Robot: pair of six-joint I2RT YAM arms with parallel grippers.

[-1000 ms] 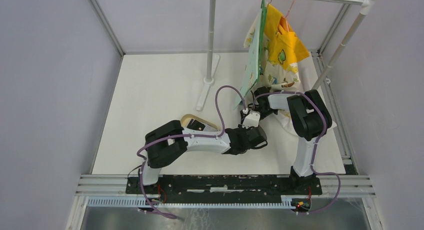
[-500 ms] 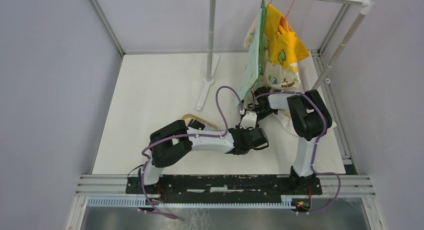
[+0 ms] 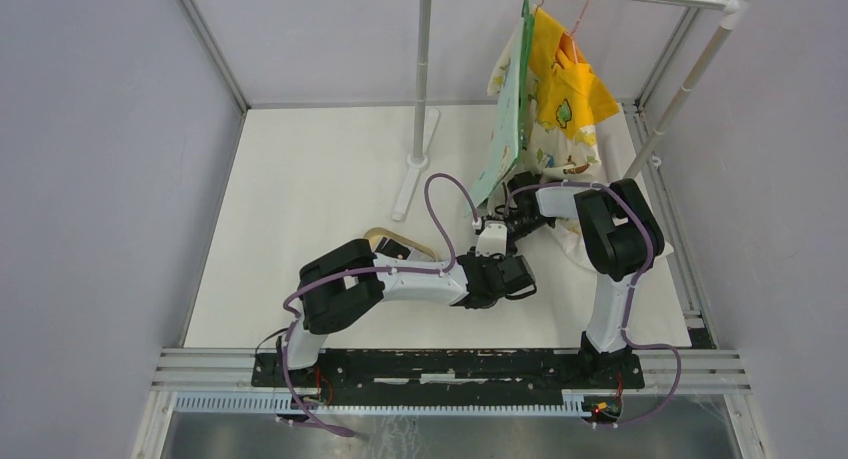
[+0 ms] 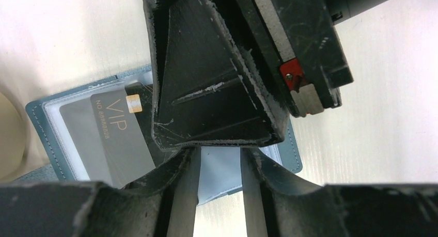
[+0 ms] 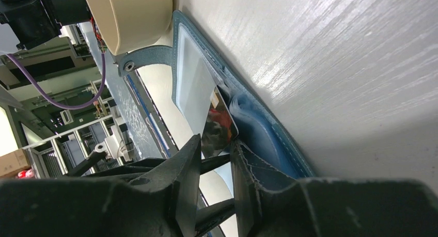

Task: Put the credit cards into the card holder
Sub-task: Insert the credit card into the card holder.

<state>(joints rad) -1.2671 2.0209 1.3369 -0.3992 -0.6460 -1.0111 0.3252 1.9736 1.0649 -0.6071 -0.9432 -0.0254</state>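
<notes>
The left pincer [image 4: 219,195] stands apart, clamped on nothing. The pale inner page of the open holder [image 4: 44,124] shows through its gap, directly below. Just beyond its tips and to their left, a grey card [image 4: 111,139] marked VIP sits inside a clear sleeve of the holder. The right pincer [image 5: 214,164] stands slightly apart, low over the holder, which lies flat on the surface [image 5: 335,66]. The end of a printed card [image 5: 221,124] sits at its tips; whether the fingers touch it cannot be told. Past the holder lies the tray [image 5: 129,15]. Far beyond both pincers, clothes [image 3: 560,89] hang on a rack [image 3: 421,79].
</notes>
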